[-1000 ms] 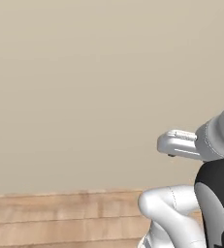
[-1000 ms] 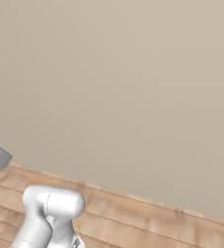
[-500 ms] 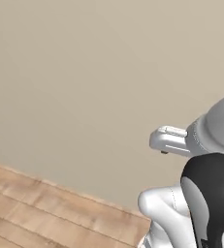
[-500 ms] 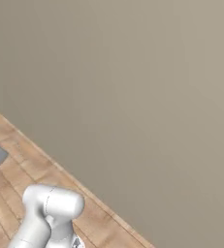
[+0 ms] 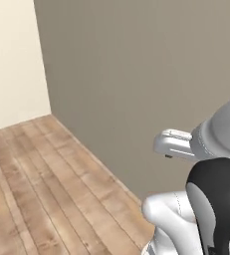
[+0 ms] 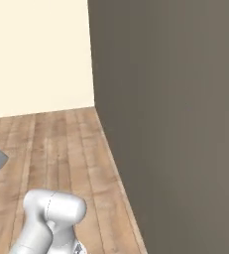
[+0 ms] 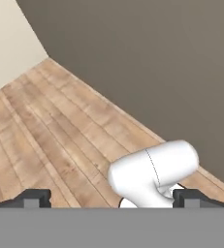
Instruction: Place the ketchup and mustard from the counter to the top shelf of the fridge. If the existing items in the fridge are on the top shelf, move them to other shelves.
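My gripper [image 7: 112, 198] is open in the hand view. Its two dark fingertips [image 7: 36, 197] stand far apart at the bottom, and no object is between them. It looks down at a wooden floor [image 7: 60, 131] beside a tall grey-brown flat panel [image 7: 157, 58]. In the left base view the hand [image 5: 173, 144] sticks out to the left from the raised arm, in front of that panel. The ketchup, the mustard, the counter and the fridge with its top shelf are out of view.
The grey-brown panel [image 5: 136, 74] rises from the floor and meets a cream wall [image 5: 12, 60] at a corner on the left. The same panel [image 6: 175, 124] and cream wall [image 6: 36, 54] appear in the right base view. Open plank floor [image 6: 61, 144] lies between them.
The whole picture has swung in both base views, so the base has turned. The cream wall and the corner have come into view. The arm keeps its pose and the gripper stays open.
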